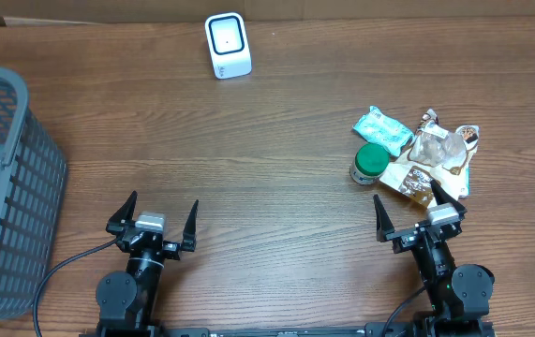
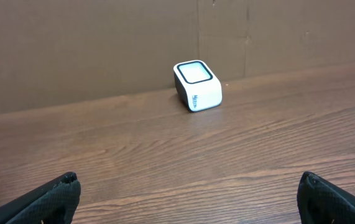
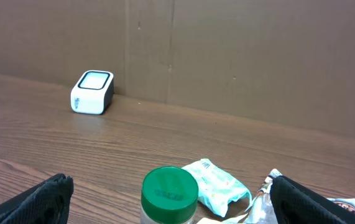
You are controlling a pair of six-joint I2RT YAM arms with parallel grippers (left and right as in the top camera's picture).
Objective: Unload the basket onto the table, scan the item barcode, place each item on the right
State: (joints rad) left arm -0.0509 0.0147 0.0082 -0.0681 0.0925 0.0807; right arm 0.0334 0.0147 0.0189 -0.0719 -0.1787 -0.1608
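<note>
Overhead: scanner (image 1: 227,45) upright; both grippers empty, spread.

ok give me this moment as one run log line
phase: not started | left gripper: open, empty | right gripper: open, empty | items: piled ahead of right gripper, untouched | scanner: far side of table | basket: left edge
</note>
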